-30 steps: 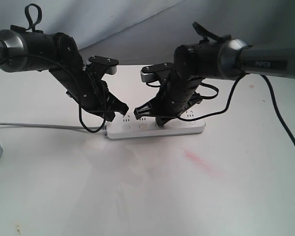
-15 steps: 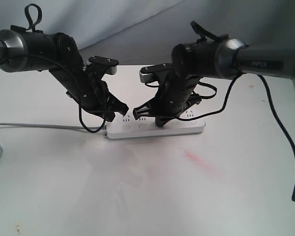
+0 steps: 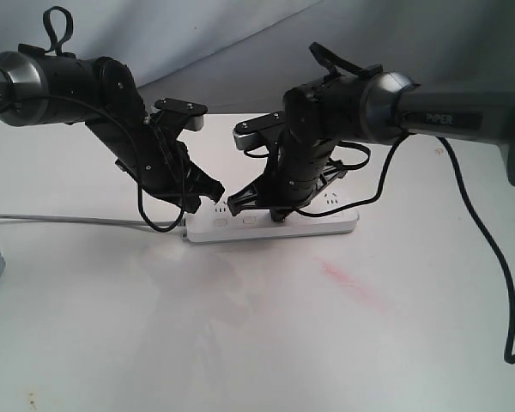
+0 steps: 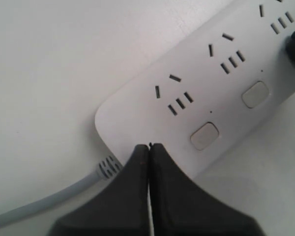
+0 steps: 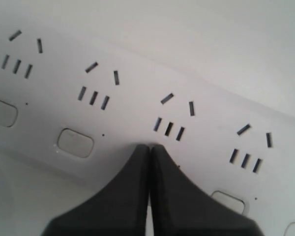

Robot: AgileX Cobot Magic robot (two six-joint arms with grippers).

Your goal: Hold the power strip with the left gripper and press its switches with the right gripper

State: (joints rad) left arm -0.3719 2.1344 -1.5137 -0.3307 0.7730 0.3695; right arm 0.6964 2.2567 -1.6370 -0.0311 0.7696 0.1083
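Grey cord (image 3: 60, 219) from the bench's (image 3: 240, 343) left edge: leading where?
– To the white power strip (image 3: 335, 225), lying midway between the left and right edges, nearer the far edge.
– And the arms?
– The left end effector (image 4: 149, 147) is clenched, tip at the strip's cord end. The right end effector (image 5: 150, 147) is clenched too, tip at the strip's middle switch.

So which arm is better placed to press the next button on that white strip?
The right. The right pincer, shut, points at the switches of the power strip; the left pincer, shut, sits at the cord end, seemingly steadying it.
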